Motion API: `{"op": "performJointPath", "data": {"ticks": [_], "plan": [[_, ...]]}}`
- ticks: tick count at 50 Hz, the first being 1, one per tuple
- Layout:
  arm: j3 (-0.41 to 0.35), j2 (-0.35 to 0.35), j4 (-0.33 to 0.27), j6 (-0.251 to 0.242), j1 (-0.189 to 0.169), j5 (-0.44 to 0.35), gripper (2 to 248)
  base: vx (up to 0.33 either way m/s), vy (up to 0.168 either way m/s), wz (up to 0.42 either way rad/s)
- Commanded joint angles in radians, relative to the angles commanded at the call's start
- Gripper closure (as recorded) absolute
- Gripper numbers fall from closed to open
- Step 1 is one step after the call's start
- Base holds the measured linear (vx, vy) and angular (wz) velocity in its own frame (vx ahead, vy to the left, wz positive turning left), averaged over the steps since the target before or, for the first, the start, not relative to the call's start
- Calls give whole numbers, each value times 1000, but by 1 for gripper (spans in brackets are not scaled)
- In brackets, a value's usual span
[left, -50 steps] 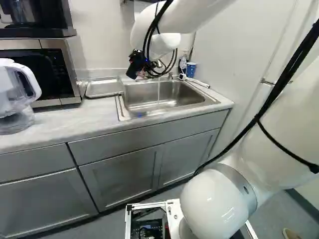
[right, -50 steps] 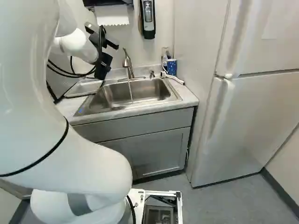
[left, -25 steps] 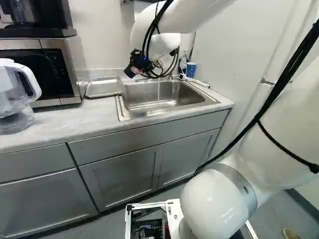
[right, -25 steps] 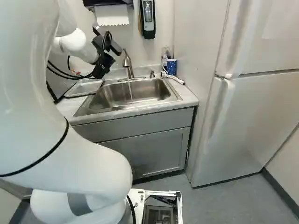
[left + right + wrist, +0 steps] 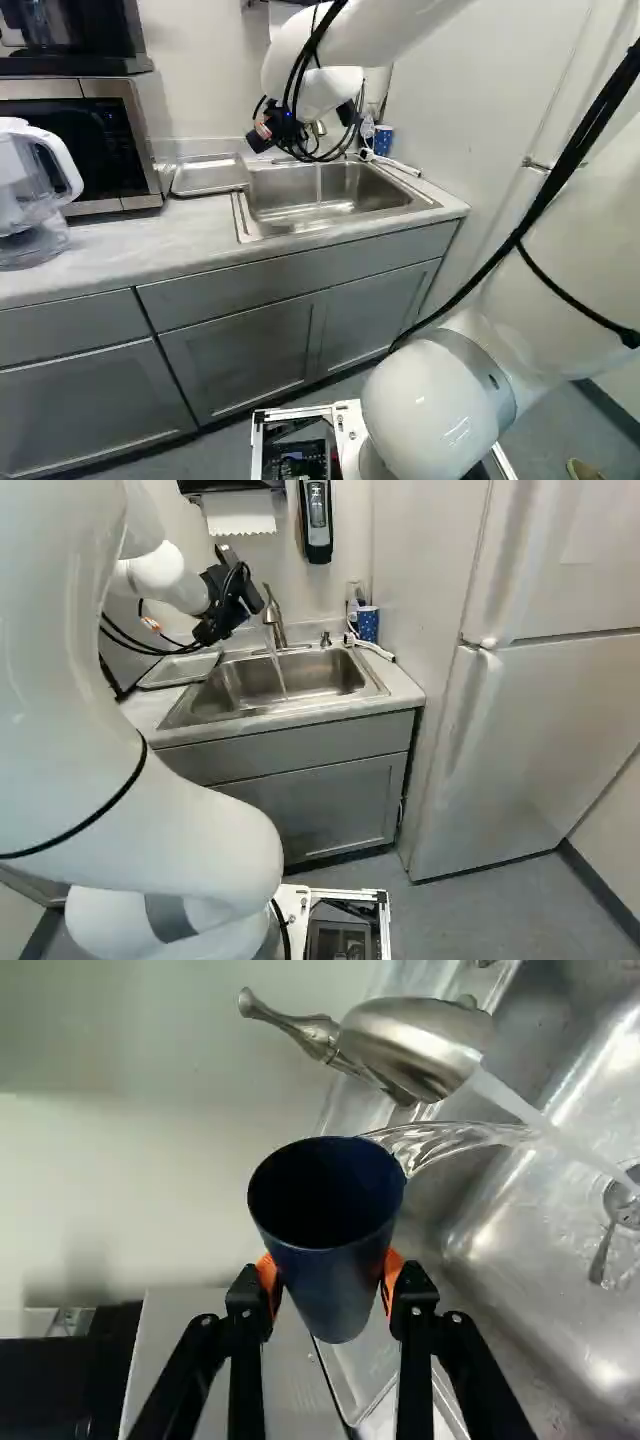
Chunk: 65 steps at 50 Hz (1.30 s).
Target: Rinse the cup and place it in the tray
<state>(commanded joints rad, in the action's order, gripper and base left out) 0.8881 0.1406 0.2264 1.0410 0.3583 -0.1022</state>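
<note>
Log: my claw [image 5: 238, 585] grips dk-blue cup [image 5: 337, 1275] btwn orange pads [image 5: 393, 1272] | water [image 5: 440, 1142] arcs off cup's rim over sink [image 5: 500, 1250] | faucet [image 5: 415, 1050] running | tray [image 5: 208, 176] by sink's L edge

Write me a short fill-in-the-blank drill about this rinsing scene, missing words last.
The end effector is gripping a dark blue ____.
Water runs from the faucet into the ____.
The pads are coloured ____.
Beside the basin, toward the microwave, lies a shallow metal ____.
Missing words: cup; sink; orange; tray.
</note>
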Motion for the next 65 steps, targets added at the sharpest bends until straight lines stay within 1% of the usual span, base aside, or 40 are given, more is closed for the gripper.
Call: {"op": "performJointPath", "data": {"ticks": [65], "plan": [[0,0,0,683,0,0,131,0,0,0]]}}
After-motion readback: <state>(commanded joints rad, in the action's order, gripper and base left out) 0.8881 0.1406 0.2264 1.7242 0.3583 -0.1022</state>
